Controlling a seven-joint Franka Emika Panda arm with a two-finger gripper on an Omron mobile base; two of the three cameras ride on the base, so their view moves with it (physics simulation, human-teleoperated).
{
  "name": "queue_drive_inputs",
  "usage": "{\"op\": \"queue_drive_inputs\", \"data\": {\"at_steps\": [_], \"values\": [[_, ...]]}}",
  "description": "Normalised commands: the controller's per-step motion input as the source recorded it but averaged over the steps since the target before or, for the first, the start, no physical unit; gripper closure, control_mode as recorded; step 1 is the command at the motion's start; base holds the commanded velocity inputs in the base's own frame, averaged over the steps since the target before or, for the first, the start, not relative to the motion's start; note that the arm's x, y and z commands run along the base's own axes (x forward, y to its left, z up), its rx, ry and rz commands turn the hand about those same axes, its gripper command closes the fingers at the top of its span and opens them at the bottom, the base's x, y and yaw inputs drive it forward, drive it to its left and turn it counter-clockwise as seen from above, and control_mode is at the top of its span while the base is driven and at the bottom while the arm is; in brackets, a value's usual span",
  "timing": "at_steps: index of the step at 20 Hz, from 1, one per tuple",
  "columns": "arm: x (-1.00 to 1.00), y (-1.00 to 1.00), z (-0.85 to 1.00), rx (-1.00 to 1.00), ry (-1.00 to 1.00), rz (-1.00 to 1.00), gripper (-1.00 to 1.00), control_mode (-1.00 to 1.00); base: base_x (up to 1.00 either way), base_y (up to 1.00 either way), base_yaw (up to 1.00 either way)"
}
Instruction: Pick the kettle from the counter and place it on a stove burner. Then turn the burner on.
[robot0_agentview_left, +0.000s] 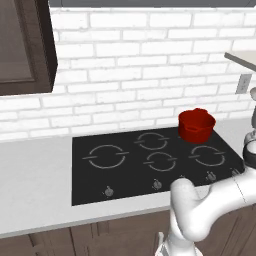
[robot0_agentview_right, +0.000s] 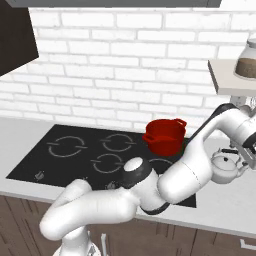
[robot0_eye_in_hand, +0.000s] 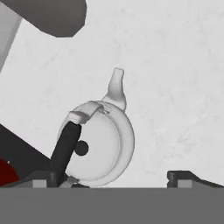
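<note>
On tabletop (robot0_agentview_right: 220, 205) right of cooktop (robot0_agentview_right: 60, 160), beside red pot (robot0_agentview_right: 164, 136): kettle (robot0_eye_in_hand: 98, 142) upright, spout pointing away. Hand (robot0_eye_in_hand: 118, 178) above it, fingers spread, empty. Likely light, rigid, smooth, slippery body; thin arched handle (robot0_eye_in_hand: 65, 146) best hold.

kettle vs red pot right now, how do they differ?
Colour: the kettle is silvery-white; the red pot is red.
Place: the kettle stands on the counter right of the cooktop; the red pot sits on the cooktop's back right area.
Form: the kettle has a spout, a dark lid knob and an arched handle; the red pot is open-topped with side handles.
Shared: both upright, apart from each other.
</note>
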Motion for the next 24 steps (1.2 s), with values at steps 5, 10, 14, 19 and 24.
{"op": "queue_drive_inputs", "data": {"at_steps": [5,10,14,19,24], "values": [[0.38,0.00,-0.36,0.13,0.00,-0.19,-1.00,-1.00,0.00,0.00,0.00],[0.39,0.05,-0.17,0.12,0.00,-0.21,-1.00,-1.00,0.00,0.00,0.00],[0.45,0.26,-0.15,0.07,0.00,-0.21,1.00,-1.00,0.00,0.00,0.00],[0.20,0.49,-0.02,0.00,-0.01,-0.19,1.00,-1.00,0.00,0.00,0.00],[0.00,0.54,0.38,0.00,-0.11,-0.12,1.00,-1.00,0.00,0.00,0.00]]}}
